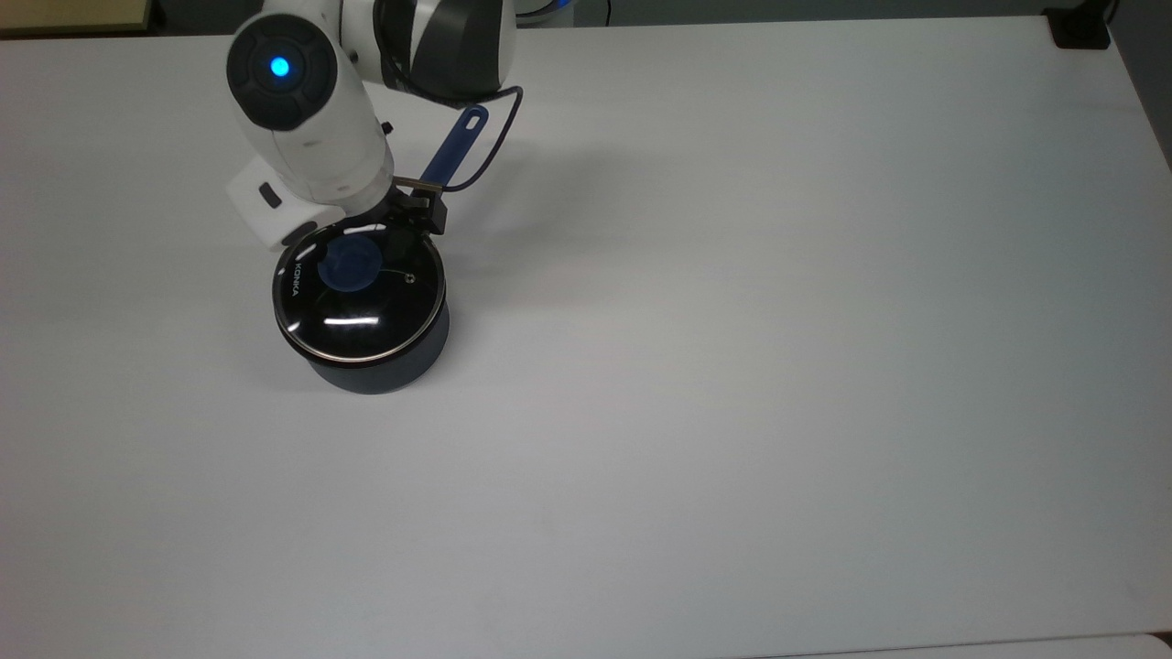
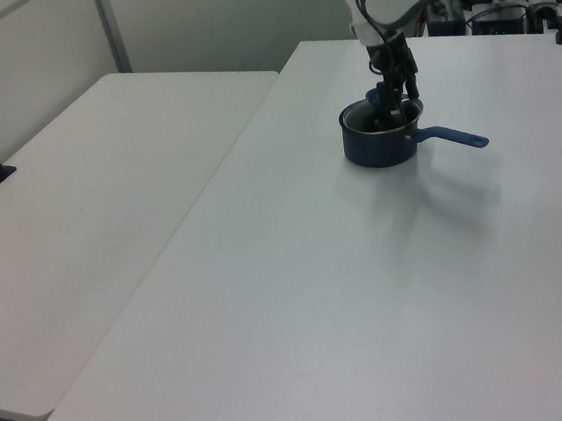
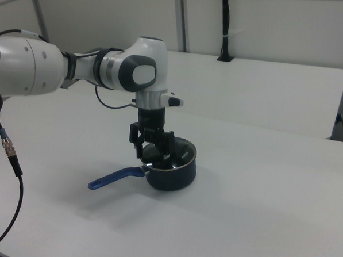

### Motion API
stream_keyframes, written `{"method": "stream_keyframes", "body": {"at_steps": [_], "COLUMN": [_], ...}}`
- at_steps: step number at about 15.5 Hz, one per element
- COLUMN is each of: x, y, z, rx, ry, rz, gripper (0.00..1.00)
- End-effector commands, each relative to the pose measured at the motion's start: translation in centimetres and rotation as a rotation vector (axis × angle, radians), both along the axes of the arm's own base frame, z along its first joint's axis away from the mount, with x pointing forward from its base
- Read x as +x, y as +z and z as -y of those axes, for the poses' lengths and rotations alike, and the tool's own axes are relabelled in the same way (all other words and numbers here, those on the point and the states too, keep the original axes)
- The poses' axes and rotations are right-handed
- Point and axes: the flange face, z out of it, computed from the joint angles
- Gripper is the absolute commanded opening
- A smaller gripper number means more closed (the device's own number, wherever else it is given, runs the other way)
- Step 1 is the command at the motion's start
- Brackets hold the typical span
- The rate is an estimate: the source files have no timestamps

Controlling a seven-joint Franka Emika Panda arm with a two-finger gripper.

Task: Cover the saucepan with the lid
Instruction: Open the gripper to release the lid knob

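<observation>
You see the white table [image 1: 732, 366] as the largest thing, and the saucepan [image 1: 380, 366] stands on it, toward the top view's left. I take the saucepan as the landmark for all places.

The white arm [image 1: 302, 128] reaches over the saucepan from the top view's upper side and hangs partly above its far rim. A black cable [image 1: 490, 146] loops from the arm, just beside the handle.

The saucepan's blue handle [image 1: 450, 151] points away from the pot, toward the top view's upper right; in the right view it points to the right view's left [image 3: 114, 178].

The lid [image 1: 362, 297] lies flat on the saucepan's rim and covers the opening. Its blue knob [image 1: 349, 265] is at the centre, and it is free.

The gripper [image 1: 403, 229] is above the far edge of the lid, near the root of the handle. Its fingers [image 3: 165, 144] stand apart, and they hold nothing.
</observation>
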Motion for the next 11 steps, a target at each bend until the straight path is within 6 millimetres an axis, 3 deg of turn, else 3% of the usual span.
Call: {"method": "stream_keyframes", "body": {"at_steps": [1, 7, 11], "x": [-1.4, -1.3, -2.0], "y": [-0.9, -0.3, 3.5], "z": [-0.4, -0.4, -0.2], "rx": [0.023, 0.027, 0.037], "ry": [0.047, 0.045, 0.041], "rz": [-0.038, -0.025, 0.029], "gripper": [1.0, 1.0, 1.0]}}
